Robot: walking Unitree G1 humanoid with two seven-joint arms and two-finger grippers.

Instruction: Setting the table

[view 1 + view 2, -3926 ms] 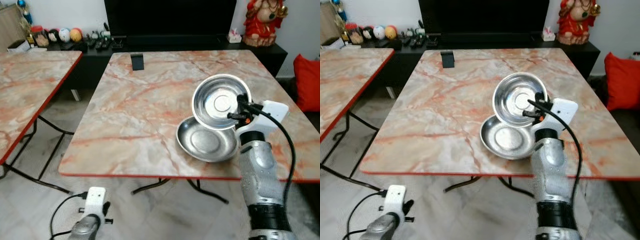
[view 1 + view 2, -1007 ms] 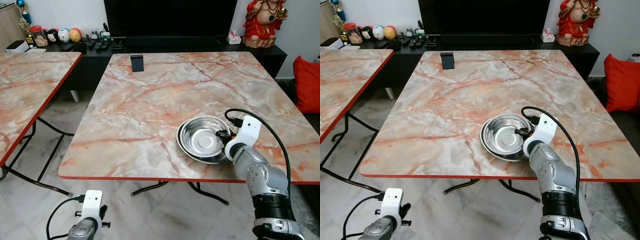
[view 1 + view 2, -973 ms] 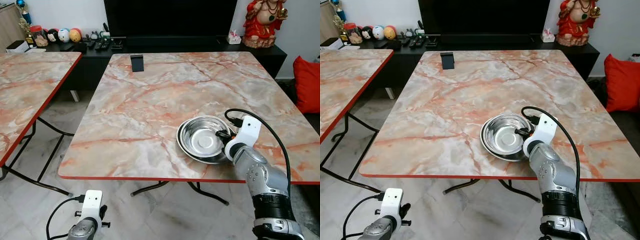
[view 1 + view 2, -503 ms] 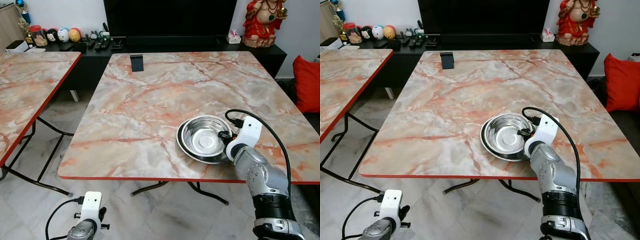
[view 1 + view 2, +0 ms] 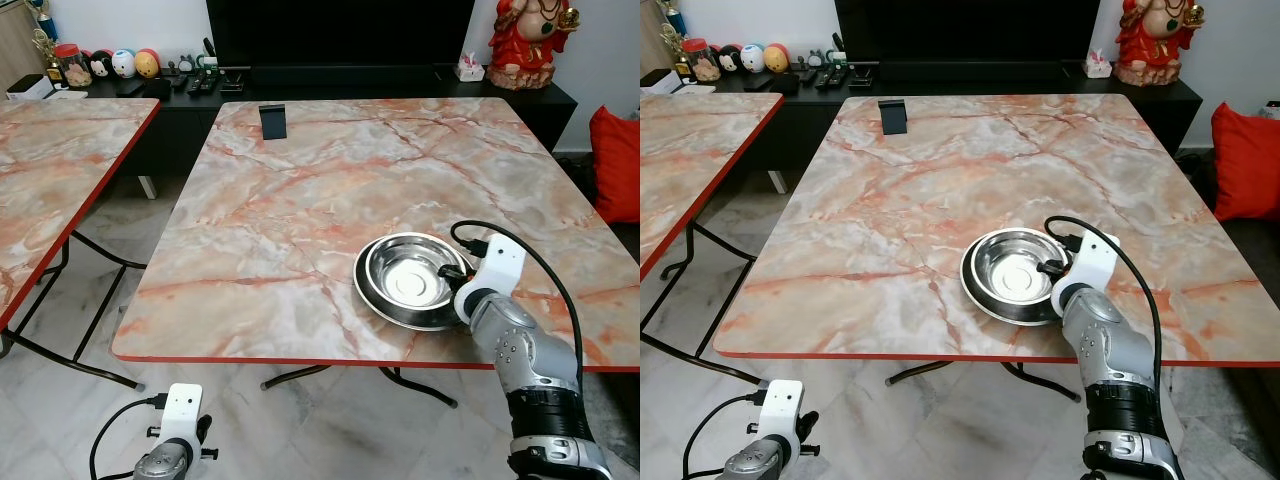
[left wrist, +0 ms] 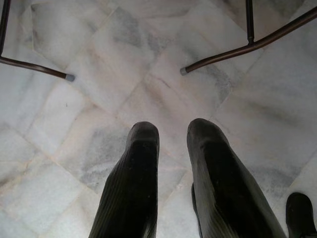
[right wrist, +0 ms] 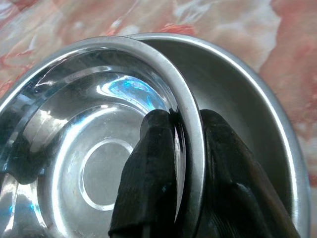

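Currently: right end effector [image 7: 185, 124] clamped on upper round steel bowl's [image 5: 410, 276] rim.
I see it nested in lower steel bowl [image 7: 257, 99] on marble bench [image 5: 300, 200]; left end effector [image 6: 173, 131] slightly parted.

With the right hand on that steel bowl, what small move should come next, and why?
Probably a short opening of the fingers to let go of the upper bowl. The right hand has one finger inside and one outside the upper bowl's rim, apparently pinching it, and that bowl sits nested in the lower one near the table's front edge. The bowls are being stacked, not separated. The left hand hangs idle over the floor.
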